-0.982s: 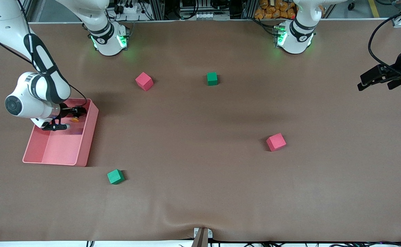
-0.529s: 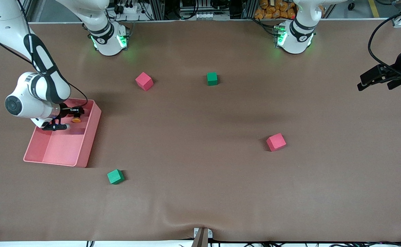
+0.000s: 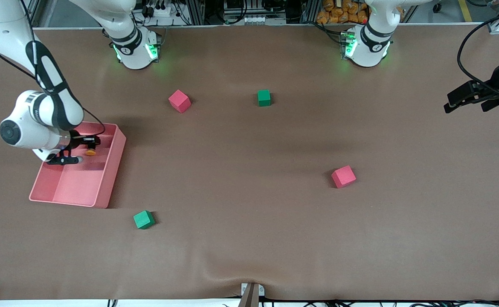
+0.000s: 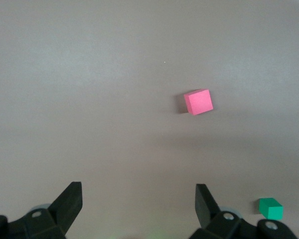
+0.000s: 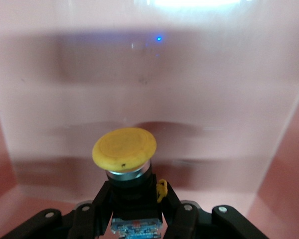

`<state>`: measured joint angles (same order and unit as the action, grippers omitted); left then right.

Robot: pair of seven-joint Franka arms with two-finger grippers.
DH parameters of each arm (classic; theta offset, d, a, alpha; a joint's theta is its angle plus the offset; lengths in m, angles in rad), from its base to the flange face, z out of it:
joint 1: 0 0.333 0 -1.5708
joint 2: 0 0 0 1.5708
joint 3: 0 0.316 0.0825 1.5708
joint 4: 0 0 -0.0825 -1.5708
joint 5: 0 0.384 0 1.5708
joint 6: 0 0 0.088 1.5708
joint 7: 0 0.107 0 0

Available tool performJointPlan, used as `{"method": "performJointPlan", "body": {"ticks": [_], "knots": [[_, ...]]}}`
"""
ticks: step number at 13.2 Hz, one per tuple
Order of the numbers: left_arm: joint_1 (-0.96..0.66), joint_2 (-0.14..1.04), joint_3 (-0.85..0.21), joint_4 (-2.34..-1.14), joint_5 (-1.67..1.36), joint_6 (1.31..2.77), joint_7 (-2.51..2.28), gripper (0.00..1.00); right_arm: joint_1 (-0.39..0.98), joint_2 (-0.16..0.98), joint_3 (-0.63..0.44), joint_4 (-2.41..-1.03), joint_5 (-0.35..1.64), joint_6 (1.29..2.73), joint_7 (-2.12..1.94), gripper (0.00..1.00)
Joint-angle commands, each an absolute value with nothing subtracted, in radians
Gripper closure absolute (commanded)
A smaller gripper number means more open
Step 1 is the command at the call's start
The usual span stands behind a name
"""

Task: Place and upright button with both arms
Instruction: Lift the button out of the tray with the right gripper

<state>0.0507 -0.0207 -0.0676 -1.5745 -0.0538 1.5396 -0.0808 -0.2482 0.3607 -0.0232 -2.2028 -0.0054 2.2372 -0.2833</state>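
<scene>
1. Between my right gripper's (image 3: 88, 146) fingers, the button (image 3: 91, 152) is sitting clamped by its black body, orange cap facing out toward the bin's wall in the right wrist view (image 5: 124, 149). It is hanging inside the pink bin (image 3: 112, 170), over the bin's half nearer the robots' bases.

2. Going by the clock face of the front view, the bin is lying at about nine o'clock on the table (image 3: 249, 238), at the right arm's end.

3. My right gripper is holding partly closed on the button's body; nothing else is in its grasp.

4. My left gripper (image 3: 471, 98) is waiting over the table's edge at about three o'clock, its jaws standing wide apart and holding nothing, as the left wrist view (image 4: 137, 201) is showing.

5. Scattered around are a red cube (image 3: 179, 101) and a green cube (image 3: 264, 97) toward twelve o'clock, a second red cube (image 3: 343, 176) toward four o'clock, and a second green cube (image 3: 143, 219) toward seven o'clock.

6. I am judging the step in hand to be the pick: the button is gripped but not yet out of the bin.

7. The next move is calling for a straight lift clear of the bin's walls, then a carry toward mid-table where my left gripper can be helping to stand it cap-up.
</scene>
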Motion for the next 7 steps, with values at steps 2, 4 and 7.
{"method": "performJointPlan", "body": {"ticks": [2, 4, 7], "knots": [[0.051, -0.005, -0.071, -1.548, -0.046, 1.519, -0.083, 0.00, -0.236, 0.314, -0.002, -2.035, -0.018, 2.010, -0.291, 0.94], [0.049, -0.005, -0.071, -1.546, -0.046, 1.519, -0.083, 0.00, -0.192, 0.318, -0.002, -1.926, -0.015, 1.892, -0.285, 0.94], [0.049, -0.005, -0.071, -1.548, -0.046, 1.519, -0.081, 0.00, -0.077, 0.327, -0.002, -1.818, 0.005, 1.809, -0.259, 0.94]]}}
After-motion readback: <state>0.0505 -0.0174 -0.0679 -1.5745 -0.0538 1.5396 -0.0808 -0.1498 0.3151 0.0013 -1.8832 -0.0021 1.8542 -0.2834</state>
